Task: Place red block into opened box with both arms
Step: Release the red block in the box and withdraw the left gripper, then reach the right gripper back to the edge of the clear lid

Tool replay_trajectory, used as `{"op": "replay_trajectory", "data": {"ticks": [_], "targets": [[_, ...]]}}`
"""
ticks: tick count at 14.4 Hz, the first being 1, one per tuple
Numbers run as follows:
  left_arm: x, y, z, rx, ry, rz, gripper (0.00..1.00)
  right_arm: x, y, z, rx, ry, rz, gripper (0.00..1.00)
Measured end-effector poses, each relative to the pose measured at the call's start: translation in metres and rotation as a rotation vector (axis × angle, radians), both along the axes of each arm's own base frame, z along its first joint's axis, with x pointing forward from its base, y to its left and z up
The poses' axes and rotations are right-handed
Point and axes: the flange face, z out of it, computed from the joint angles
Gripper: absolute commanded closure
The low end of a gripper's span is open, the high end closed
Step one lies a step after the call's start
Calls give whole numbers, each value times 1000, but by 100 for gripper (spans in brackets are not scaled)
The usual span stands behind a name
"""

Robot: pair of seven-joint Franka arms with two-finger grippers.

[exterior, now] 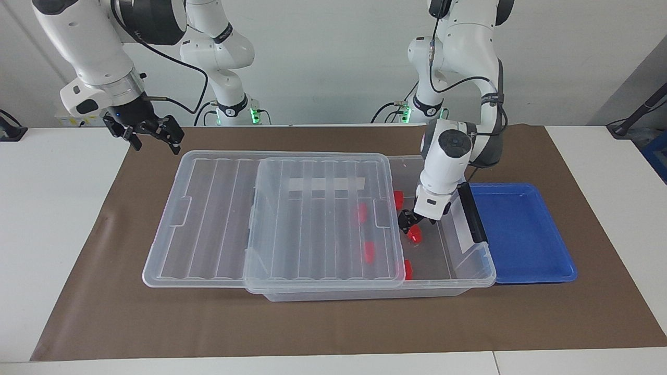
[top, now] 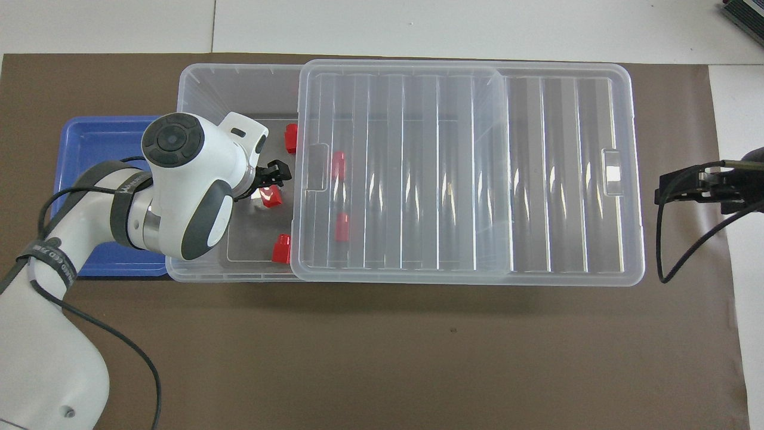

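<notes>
The red block (exterior: 415,235) (top: 272,196) lies on the floor of the clear box (exterior: 471,275) (top: 197,89), in its uncovered part at the left arm's end. My left gripper (exterior: 410,222) (top: 275,174) hangs just above the block, open, with the block free of its fingers. The ribbed lid (exterior: 323,219) (top: 465,173) lies slid toward the right arm's end and covers most of the box. Over the mat off the lid's end, my right gripper (exterior: 152,138) (top: 686,188) waits open and holds nothing.
Several other red blocks lie in the box, two in the uncovered part (exterior: 398,198) (exterior: 407,269) and two under the lid (exterior: 362,212) (exterior: 369,251). A blue tray (exterior: 521,229) (top: 101,143) sits against the box at the left arm's end.
</notes>
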Motion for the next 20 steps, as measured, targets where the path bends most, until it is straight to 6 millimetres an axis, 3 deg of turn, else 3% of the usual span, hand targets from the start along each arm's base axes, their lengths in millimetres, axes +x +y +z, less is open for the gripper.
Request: {"op": "replay_trajectory", "data": {"ticks": [4,5,6,7,10,12,14,15,17,20], "targets": [[-10,21,100,17,27,29,0,0,0,0,0,0,4,3],[-15,26,117,16,22,35,0,0,0,0,0,0,12,21],[-19,32,132,13,14,41,0,0,-1,0,0,0,23,48],[-25,39,148,11,5,49,0,0,-2,0,0,0,34,98],[-43,75,193,23,-3,12,0,2,-11,1,-1,-24,62,100],[-47,123,216,31,-6,-36,0,8,-19,-2,-6,-66,80,100],[-45,173,226,35,-12,-56,0,18,-34,-17,-17,-103,135,100],[-45,189,227,37,-6,-60,0,24,-44,-29,-24,-113,162,100],[-46,200,226,38,10,-66,0,40,-64,-56,-38,-124,197,100],[-48,192,227,39,14,-80,0,62,-80,-97,-54,-127,230,100]]}}
